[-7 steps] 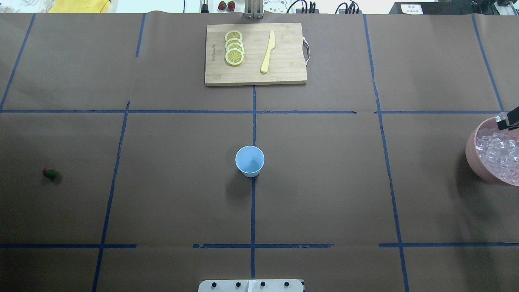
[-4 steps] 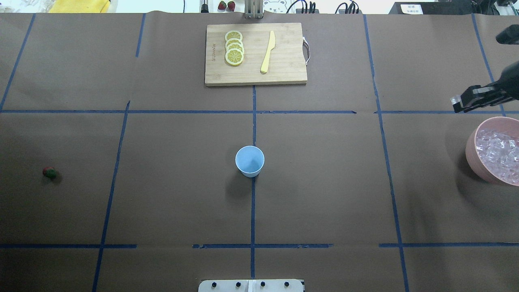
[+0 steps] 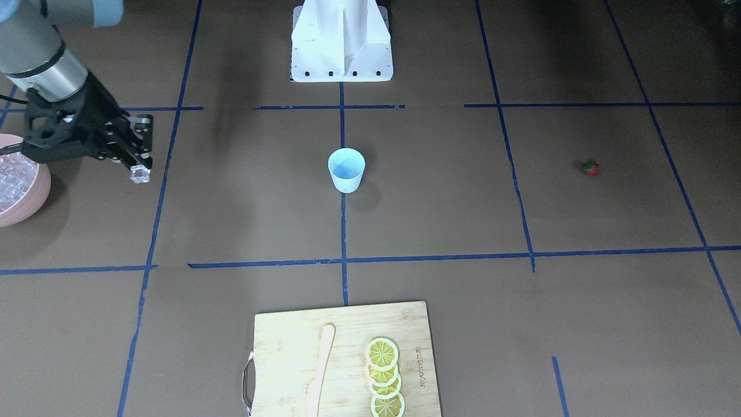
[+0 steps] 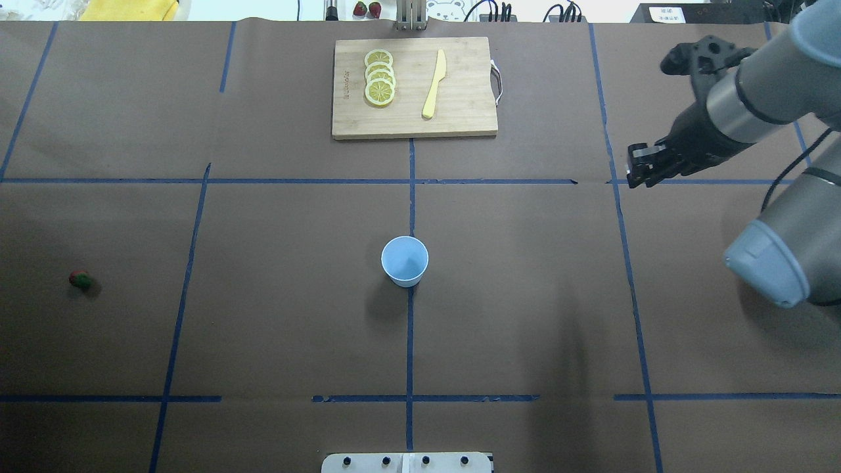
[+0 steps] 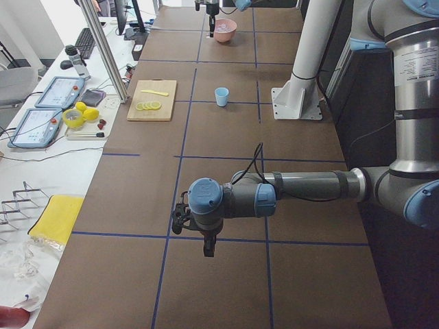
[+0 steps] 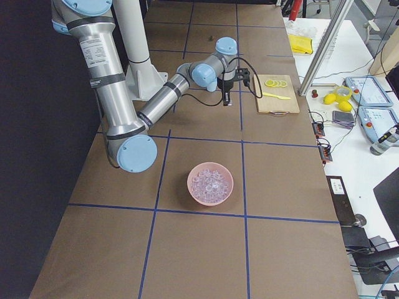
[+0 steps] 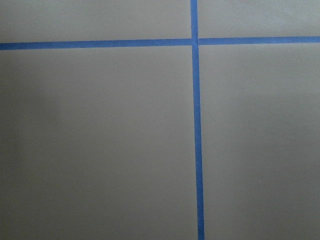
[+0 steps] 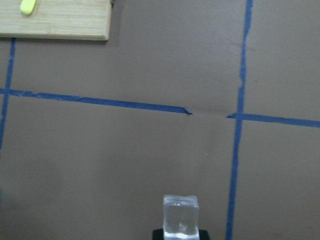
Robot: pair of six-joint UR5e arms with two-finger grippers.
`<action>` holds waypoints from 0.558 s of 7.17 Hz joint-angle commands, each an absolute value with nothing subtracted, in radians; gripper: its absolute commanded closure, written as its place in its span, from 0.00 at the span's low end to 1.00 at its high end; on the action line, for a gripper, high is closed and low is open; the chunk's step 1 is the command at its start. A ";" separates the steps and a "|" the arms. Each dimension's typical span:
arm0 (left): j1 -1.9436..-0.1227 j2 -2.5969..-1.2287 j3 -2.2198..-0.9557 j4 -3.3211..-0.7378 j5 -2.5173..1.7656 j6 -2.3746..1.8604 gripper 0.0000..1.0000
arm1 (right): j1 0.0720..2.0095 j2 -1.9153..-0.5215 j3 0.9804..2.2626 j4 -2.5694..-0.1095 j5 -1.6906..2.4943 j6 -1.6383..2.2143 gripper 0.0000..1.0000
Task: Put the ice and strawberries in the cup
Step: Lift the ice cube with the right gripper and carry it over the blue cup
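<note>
The pale blue cup (image 4: 405, 260) stands upright at the table's middle, also seen from the front (image 3: 346, 169). My right gripper (image 4: 636, 172) hangs above the table to the cup's right and is shut on a clear ice cube (image 3: 139, 174), which shows between the fingertips in the right wrist view (image 8: 180, 216). More ice (image 6: 211, 180) fills the pink bowl (image 6: 211, 202). A tiny red strawberry (image 4: 80, 279) lies far left on the paper. My left gripper (image 5: 209, 247) shows only in the exterior left view, pointing down over bare table; I cannot tell whether it is open or shut.
A wooden cutting board (image 4: 460, 112) at the far middle carries lemon slices (image 4: 380, 77) and a yellow knife (image 4: 433, 84). The pink bowl (image 3: 29, 202) sits at the table's right end, hidden under my right arm in the overhead view. Blue tape lines cross the brown paper.
My right gripper has risen from the bowl with an ice cube and travelled left toward the table's middle. The arm now covers the bowl in the overhead view.
</note>
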State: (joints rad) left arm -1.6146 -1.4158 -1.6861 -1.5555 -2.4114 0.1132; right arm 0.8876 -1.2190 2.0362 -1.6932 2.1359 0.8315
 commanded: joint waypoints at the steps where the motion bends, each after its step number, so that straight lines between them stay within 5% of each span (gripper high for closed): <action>1: -1.612 -1.416 -1.686 -1.555 -2.411 0.112 0.00 | 0.751 -1.059 2.020 -1.792 2.037 0.969 1.00; 4: -1.612 -1.416 -1.686 -1.555 -2.411 0.114 0.00 | 0.600 -0.854 1.878 -1.793 1.910 1.164 1.00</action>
